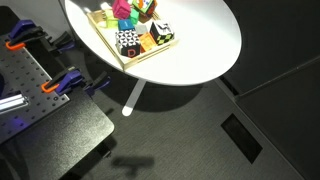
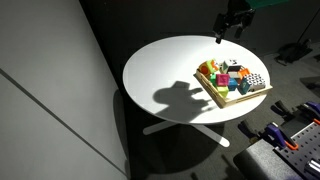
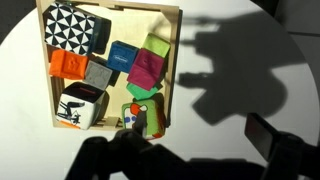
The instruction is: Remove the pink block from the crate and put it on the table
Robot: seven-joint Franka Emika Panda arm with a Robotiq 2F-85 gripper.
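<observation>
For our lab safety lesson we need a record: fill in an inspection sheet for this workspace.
Surface: round white table, with the arm's shadow on it.
Job's things: pink block lies inside the crate, among other blocks.
Clutter: green block, blue block and black-and-white block share the crate.
Grippers: gripper hangs above the table, fingers apart, holding nothing.
Cables: nothing seen.
Surroundings: dark grey bench with orange clamps beside the table; dark floor.
</observation>
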